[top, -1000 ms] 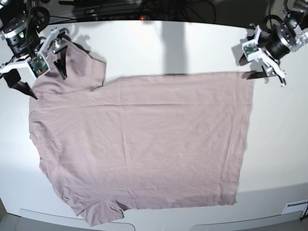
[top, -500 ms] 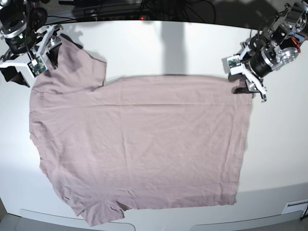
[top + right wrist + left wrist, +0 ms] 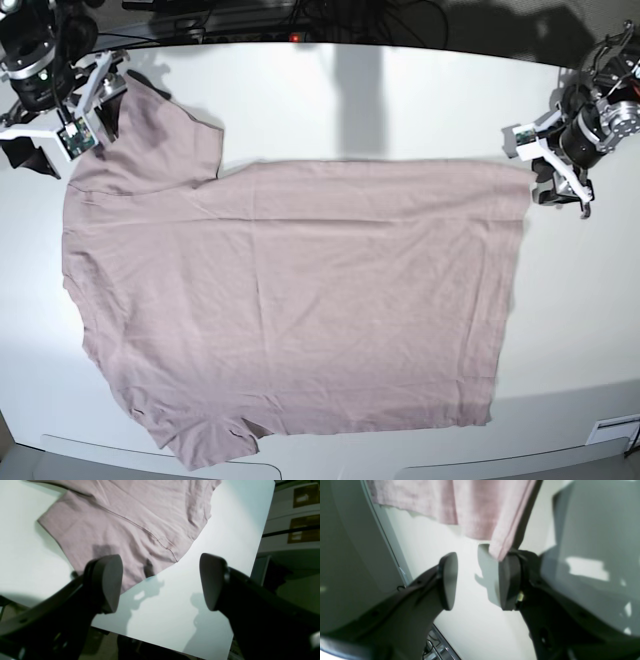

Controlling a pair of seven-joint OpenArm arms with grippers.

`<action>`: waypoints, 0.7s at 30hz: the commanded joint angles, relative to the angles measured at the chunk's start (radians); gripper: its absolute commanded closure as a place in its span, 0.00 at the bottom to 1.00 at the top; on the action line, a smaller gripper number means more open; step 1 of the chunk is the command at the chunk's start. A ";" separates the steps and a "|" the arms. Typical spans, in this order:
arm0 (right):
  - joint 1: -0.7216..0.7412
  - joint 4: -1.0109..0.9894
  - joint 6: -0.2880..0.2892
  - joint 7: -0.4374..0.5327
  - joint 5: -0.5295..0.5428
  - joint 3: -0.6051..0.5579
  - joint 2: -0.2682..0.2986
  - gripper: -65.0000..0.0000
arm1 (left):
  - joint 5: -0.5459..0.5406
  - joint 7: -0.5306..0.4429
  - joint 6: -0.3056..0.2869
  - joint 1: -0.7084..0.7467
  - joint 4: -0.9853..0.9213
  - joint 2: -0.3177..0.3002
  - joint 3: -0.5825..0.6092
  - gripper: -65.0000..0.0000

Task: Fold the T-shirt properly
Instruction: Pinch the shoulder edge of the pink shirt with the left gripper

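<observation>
Across the table [image 3: 400,90], T-shirt [image 3: 300,290] lies lengthwise, hem toward spread left tool [image 3: 556,172]; right tool [image 3: 62,125] spread.

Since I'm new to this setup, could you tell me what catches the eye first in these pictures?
The mauve-pink T-shirt dominates, spread flat across most of the white table. At its far hem corner, on the base view's right, sits the left claw, jaws apart, the corner against one finger. The right claw hangs wide open over the far sleeve.
</observation>
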 commanded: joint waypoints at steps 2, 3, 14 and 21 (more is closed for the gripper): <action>-0.003 0.017 -0.013 0.009 -0.003 0.008 0.011 0.26 | -0.019 0.046 -0.132 0.034 -0.023 -0.011 0.021 0.56; -0.003 0.017 -0.013 0.009 -0.003 0.008 0.011 0.26 | -0.019 0.045 -0.132 0.035 -0.016 -0.011 0.021 0.56; -0.003 0.017 -0.013 0.009 -0.003 0.008 0.011 0.26 | -0.019 0.046 -0.093 0.055 0.124 -0.011 0.021 0.56; -0.003 0.017 -0.013 0.009 -0.003 0.008 0.011 0.26 | -0.019 -0.052 0.007 0.055 0.131 -0.010 0.021 0.56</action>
